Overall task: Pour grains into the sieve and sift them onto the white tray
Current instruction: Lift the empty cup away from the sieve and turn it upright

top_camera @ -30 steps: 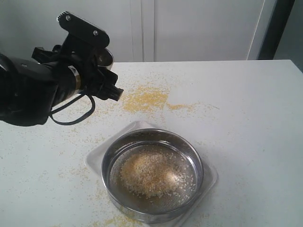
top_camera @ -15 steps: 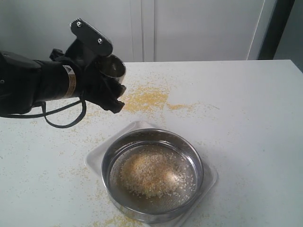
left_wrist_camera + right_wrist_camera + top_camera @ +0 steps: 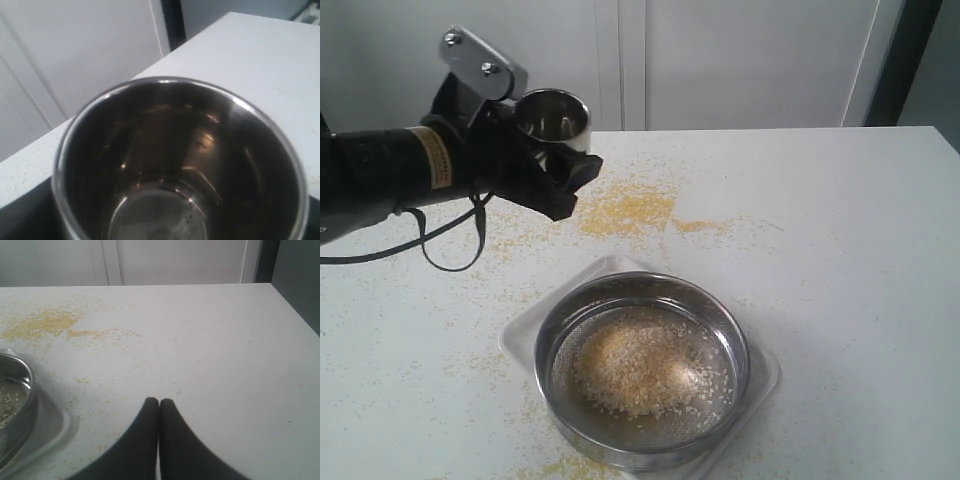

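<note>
Sieve (image 3: 642, 455): sat on the white tray (image 3: 520, 335), so fines could drop onto it.
Grains (image 3: 645, 368): lay heaped on the sieve's mesh.
Steel cup (image 3: 552, 115): hung above and behind-left of the sieve, mouth up, seemingly empty; the left gripper (image 3: 556, 145), jaws spread wide, clamped it.
Right gripper (image 3: 159, 407): fingers pressed together, holding nothing, right of the sieve.

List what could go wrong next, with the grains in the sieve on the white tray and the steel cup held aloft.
1. The sieve covers nearly all of the white tray, so shaking may throw fine meal past the low rim onto the table, where spilled meal already lies.
2. The empty steel cup sits high in the left jaws; a poor set-down could tip it or knock the sieve.
</note>
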{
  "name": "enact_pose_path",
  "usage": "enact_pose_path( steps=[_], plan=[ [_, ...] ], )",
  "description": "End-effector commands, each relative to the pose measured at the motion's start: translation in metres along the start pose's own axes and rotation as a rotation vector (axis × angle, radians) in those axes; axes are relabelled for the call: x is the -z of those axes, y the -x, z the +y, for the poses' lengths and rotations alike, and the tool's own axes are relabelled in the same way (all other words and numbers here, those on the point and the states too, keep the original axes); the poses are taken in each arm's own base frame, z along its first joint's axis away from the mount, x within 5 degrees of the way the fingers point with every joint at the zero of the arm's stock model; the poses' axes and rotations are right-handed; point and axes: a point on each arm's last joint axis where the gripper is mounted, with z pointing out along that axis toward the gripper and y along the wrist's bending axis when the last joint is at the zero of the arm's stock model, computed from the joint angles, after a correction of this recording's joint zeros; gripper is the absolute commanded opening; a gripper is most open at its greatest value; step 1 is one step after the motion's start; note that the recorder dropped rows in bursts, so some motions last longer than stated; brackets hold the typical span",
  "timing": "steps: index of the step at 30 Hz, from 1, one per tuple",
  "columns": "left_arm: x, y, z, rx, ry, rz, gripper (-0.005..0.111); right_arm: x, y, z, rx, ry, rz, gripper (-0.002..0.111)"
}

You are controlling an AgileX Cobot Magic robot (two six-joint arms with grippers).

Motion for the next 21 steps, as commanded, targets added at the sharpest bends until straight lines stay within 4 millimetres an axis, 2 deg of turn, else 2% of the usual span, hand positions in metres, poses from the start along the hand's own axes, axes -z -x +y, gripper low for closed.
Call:
enact_pose_path(
  steps=[1,8,15,21],
  plan=[
    [0.011,-0.018,0.016,0.1,0.074,-0.104,0.0,0.0,-0.001,0.0,0.001,0.007,-0.011,0.0],
    [0.009,-0.043,0.023,0.068,0.102,-0.043,0.0,0.0,-0.001,0.0,0.001,0.007,-0.011,0.0],
    [-0.006,-0.077,0.04,0.267,0.168,-0.02,0.0,0.0,-0.001,0.0,0.001,0.007,-0.011,0.0],
    [-0.019,-0.097,0.038,0.294,0.145,-0.044,0.0,0.0,-0.001,0.0,0.001,0.007,-0.011,0.0]
  ],
)
